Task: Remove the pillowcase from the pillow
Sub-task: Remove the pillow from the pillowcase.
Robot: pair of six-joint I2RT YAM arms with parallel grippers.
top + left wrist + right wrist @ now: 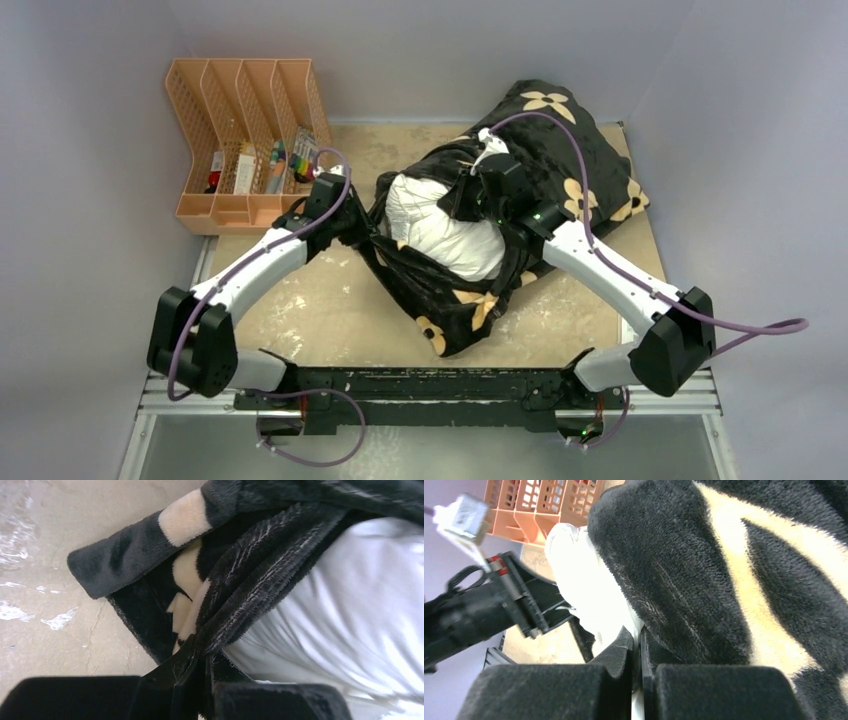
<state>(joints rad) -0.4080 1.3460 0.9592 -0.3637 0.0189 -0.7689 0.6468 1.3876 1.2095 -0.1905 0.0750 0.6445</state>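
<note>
The black plush pillowcase (560, 150) with tan flower motifs lies at the middle and back right of the table. Its open mouth faces left, and the white pillow (440, 225) bulges out of it. My left gripper (365, 232) is shut on the pillowcase's open edge at the left of the mouth. In the left wrist view the jaws (205, 655) pinch the black hem (260, 570) beside the pillow (360, 610). My right gripper (468, 190) sits on top of the mouth. In the right wrist view it (639, 635) is shut on white pillow fabric (579, 565), right against the pillowcase (684, 580).
An orange slotted file organizer (240, 140) holding pens and small items stands at the back left, close behind the left wrist; it also shows in the right wrist view (549, 505). Grey walls enclose the beige table (320, 300). The left arm (484, 610) is close to the right gripper.
</note>
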